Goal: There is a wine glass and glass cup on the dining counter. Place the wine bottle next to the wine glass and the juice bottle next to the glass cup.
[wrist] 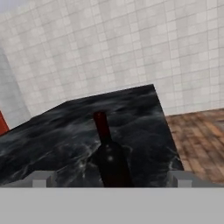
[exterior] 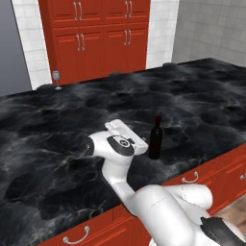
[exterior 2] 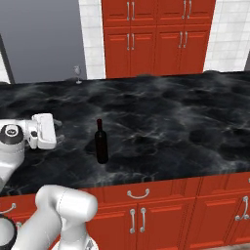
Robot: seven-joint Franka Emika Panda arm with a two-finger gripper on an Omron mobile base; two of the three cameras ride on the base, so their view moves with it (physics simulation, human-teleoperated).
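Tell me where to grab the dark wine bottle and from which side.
Grip the slim, nearly black wine bottle around its wide lower body, coming in level from the gripper's present side. It stands upright on the glossy black veined dining counter, and in the hand view it sits centred between the spread fingers.

Counter [exterior: 57,125]: glossy black w/ white veining, red fronts below. Bottle [exterior: 155,139]: nearly black, dark red top. Wine glass [exterior: 56,78]: clear. Wall cabinets [exterior 2: 156,34]: red, silver handles. Wall tiles [wrist: 131,48]: off-white/grey. Floor [wrist: 199,140]: brown wood planks. Arm [exterior: 115,163]: white, dark joints.
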